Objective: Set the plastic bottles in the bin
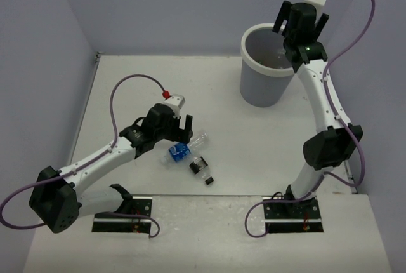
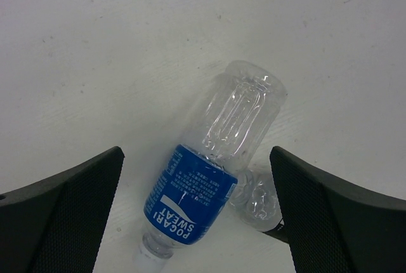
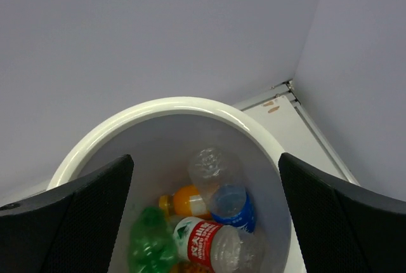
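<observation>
Two bottles (image 1: pixel 200 167) lie on the table (image 1: pixel 254 149), the blue-labelled bottle (image 2: pixel 196 200) under our left gripper (image 2: pixel 195 152), spread wide, empty. Our right gripper (image 3: pixel 206 157) gapes empty over the bin (image 3: pixel 171 105).

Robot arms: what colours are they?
The left arm and right arm are white tubes with chunky black joints. A thin purple cable loops along each. The black two-finger left hand and right hand each carry a small white box with a red knob. The right arm shows a tiny green light.
</observation>
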